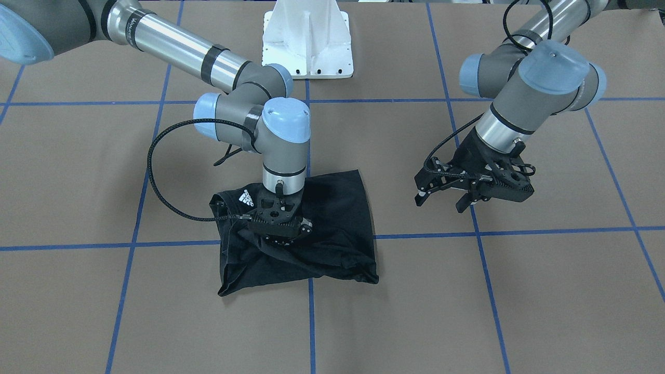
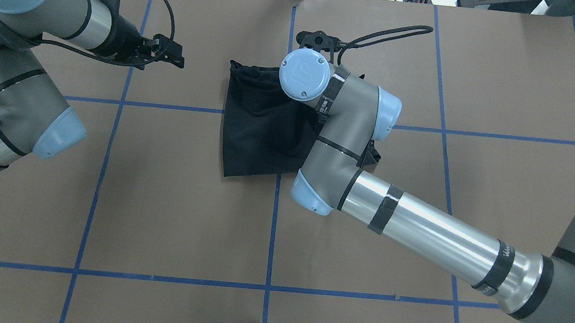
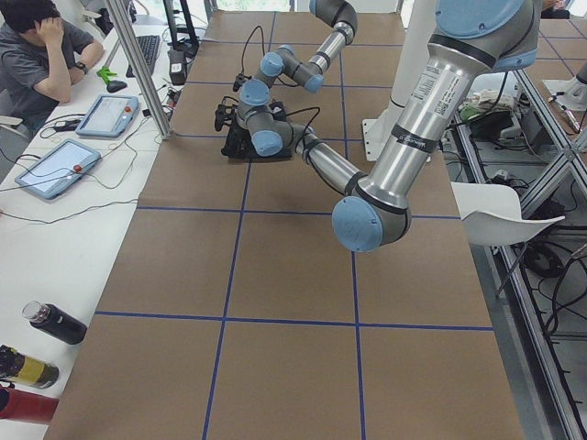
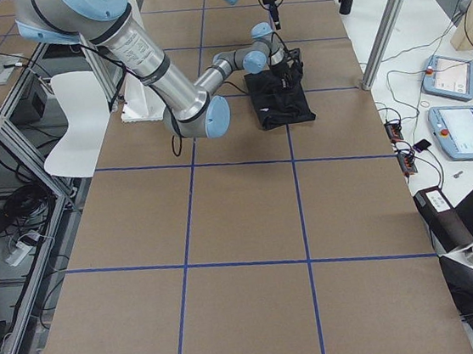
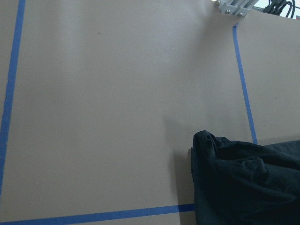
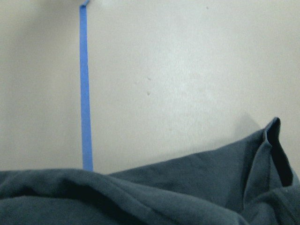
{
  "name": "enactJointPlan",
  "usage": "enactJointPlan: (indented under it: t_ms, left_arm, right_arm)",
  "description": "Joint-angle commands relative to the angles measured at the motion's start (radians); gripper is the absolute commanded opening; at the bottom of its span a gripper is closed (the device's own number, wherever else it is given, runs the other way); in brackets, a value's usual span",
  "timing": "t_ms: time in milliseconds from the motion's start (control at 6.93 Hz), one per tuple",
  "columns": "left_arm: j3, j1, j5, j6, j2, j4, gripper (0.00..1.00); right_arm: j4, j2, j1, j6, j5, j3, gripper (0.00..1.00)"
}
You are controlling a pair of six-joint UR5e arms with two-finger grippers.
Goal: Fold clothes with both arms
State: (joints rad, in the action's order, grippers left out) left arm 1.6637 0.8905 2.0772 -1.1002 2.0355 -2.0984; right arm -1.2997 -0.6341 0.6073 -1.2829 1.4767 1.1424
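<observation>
Tabletop (image 1: pixel 415 311) is all that lies under the left hand (image 1: pixel 440 202), which hangs with fingers spread, holding nothing, well apart from the black T-shirt (image 1: pixel 337 228). The shirt lies toward the middle from it, a folded, nearly square bundle straddling the central tape line (image 1: pixel 311 332), with its white logo (image 1: pixel 248 199) near one corner. The right hand (image 1: pixel 280 236) is reaching down at a slant into the bundle beside that logo, cloth puckered around it. Whether its fingers pinch the fabric I cannot tell. To my eye the right hand is far nearer for the next fold, and the left must first reach inward.
</observation>
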Motion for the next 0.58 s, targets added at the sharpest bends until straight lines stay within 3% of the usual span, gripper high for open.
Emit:
enactJointPlan:
  t_ms: [0, 288, 433]
  left_arm:
    - [0.048, 0.001, 0.021, -0.001, -0.035, 0.006, 1.0]
    - [0.048, 0.001, 0.021, -0.001, -0.035, 0.012, 1.0]
    - [0.048, 0.001, 0.021, -0.001, -0.035, 0.012, 1.0]
  right_arm:
    - [0.185, 0.025, 0.061, 0.109, -0.029, -0.151, 0.0]
    - [0.186, 0.033, 0.074, 0.135, -0.02, -0.136, 0.0]
    - [0.159, 0.022, 0.072, 0.158, 0.022, -0.088, 0.24]
